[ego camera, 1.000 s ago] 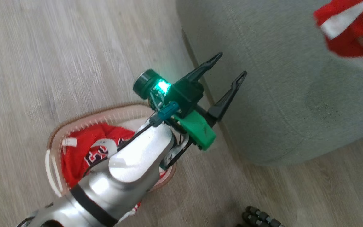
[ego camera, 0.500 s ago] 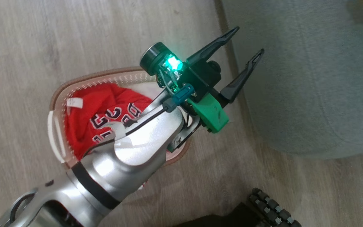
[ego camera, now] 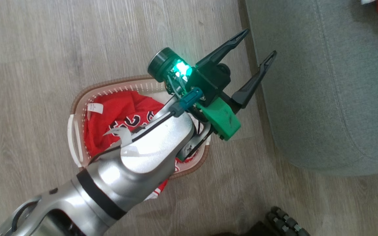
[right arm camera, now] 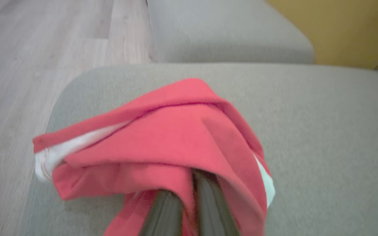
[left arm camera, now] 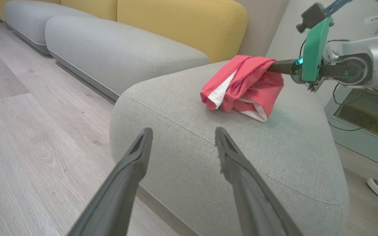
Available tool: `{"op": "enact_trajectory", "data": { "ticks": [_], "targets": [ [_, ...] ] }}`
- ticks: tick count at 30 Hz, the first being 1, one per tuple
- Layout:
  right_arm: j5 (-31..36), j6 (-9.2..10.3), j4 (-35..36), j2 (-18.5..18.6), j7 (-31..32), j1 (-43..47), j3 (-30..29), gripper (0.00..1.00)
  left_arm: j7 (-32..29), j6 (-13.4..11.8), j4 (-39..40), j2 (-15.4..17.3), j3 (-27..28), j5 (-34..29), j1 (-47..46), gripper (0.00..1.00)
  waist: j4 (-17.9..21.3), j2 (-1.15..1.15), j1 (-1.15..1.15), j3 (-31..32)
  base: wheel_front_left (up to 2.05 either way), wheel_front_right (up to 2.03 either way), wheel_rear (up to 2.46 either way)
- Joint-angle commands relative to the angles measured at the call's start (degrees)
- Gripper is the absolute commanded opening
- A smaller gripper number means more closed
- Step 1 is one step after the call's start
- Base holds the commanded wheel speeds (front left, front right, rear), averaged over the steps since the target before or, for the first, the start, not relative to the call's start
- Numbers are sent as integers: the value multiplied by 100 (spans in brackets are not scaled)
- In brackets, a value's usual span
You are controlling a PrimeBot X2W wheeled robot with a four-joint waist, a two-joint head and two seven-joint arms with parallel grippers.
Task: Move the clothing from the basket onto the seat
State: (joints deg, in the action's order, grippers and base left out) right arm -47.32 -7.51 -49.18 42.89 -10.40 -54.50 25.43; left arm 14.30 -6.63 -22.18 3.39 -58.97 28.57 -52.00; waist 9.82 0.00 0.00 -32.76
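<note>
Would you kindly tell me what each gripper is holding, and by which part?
The right gripper is shut on a bunched fold of the red garment. The left gripper is open and holds nothing.

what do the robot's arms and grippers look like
Glossy silver shells; the left arm has a black band and cable. A green plate sits at each wrist, with a glowing green light. The left gripper has two long tapered dark fingers.

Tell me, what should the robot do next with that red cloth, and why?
Probably open the right hand: it is shut on the red garment, which seems to rest partly on the seat. Letting go would leave it there; a jersey waits in the basket.
</note>
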Motion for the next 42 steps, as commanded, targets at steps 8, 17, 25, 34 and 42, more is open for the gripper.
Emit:
{"op": "enact_trajectory", "data": {
  "ticks": [8, 17, 25, 34, 42],
  "targets": [
    [-938, 2, -327, 420, 1016, 44, 947, 100, 69, 25, 248, -51, 323, 26, 302, 100, 10, 0, 0, 616, 0, 0, 0],
    [-1343, 2, -155, 613, 1231, 217, 1744, 100, 69, 207, 309, 3, 755, -27, 917, 100, 144, 0, 0, 1407, 0, 0, 0],
    [-1492, 2, 377, 929, 815, 253, 2173, 100, 70, 300, 514, 151, 1165, -98, 1444, 100, 185, 0, 0, 2042, 0, 0, 0],
    [-1587, 2, 1199, 1216, 162, 534, 2408, 100, 70, 323, 836, 344, 1688, -136, 2046, 100, -24, 0, 0, 2655, 0, 0, 0],
    [-1497, 2, 1713, 1307, -322, 1075, 2212, 100, 70, 262, 1090, 534, 2102, -157, 2518, 100, -353, 0, 0, 2962, 0, 0, 0]
  ]
}}
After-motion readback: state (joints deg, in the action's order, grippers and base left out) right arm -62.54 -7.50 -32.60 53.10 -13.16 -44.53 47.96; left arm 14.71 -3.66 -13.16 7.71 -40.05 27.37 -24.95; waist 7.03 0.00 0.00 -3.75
